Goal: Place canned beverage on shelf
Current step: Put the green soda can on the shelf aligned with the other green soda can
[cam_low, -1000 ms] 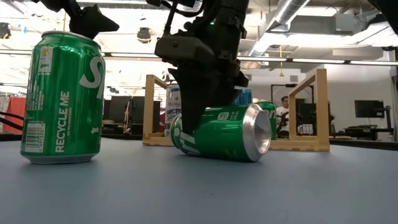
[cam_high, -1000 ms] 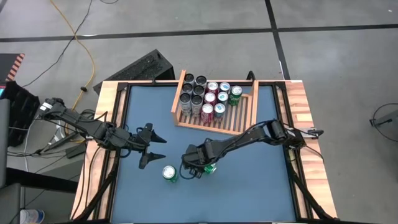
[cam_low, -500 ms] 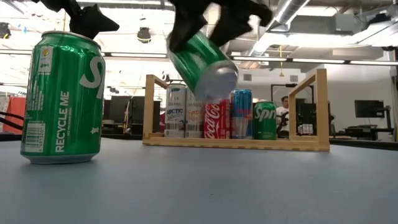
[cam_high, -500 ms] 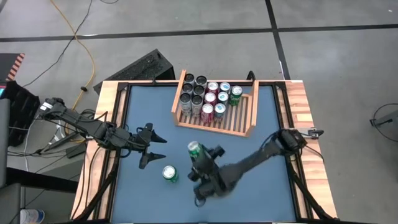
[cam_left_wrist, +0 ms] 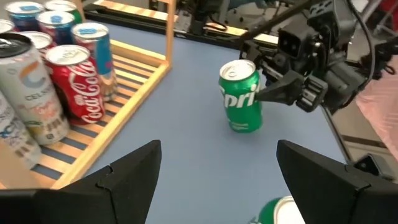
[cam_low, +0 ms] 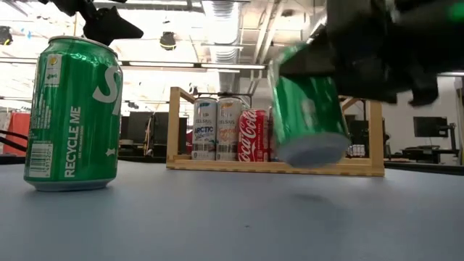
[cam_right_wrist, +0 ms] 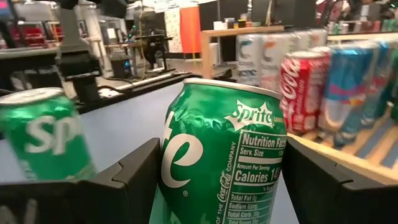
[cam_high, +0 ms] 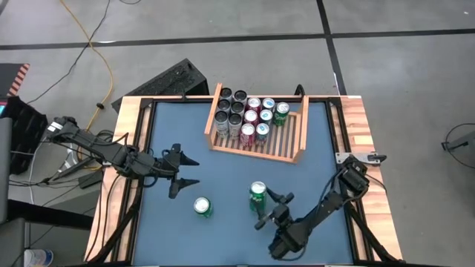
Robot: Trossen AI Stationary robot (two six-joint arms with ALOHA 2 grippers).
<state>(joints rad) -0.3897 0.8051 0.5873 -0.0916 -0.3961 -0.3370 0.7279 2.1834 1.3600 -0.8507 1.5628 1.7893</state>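
Right hand [cam_high: 261, 210] is clamped on smooth green aluminium can [cam_high: 257, 193], now lifted upright off blue surface [cam_high: 223, 237]; previously tilted. Slatted wooden shelf [cam_high: 286, 147] lies well beyond it. Left hand [cam_high: 185, 171] is held open, unmoved.

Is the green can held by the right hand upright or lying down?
Upright. The green can shows its top upward, off the table, between the right hand fingers.

Between the black fingers of the right gripper [cam_high: 269, 210] sits a green can [cam_high: 257, 194] with white lettering; left of it, another green can [cam_high: 202, 207]. Beyond lies the pale wooden shelf [cam_high: 294, 153] (slatted base), over a blue table [cam_high: 223, 237].
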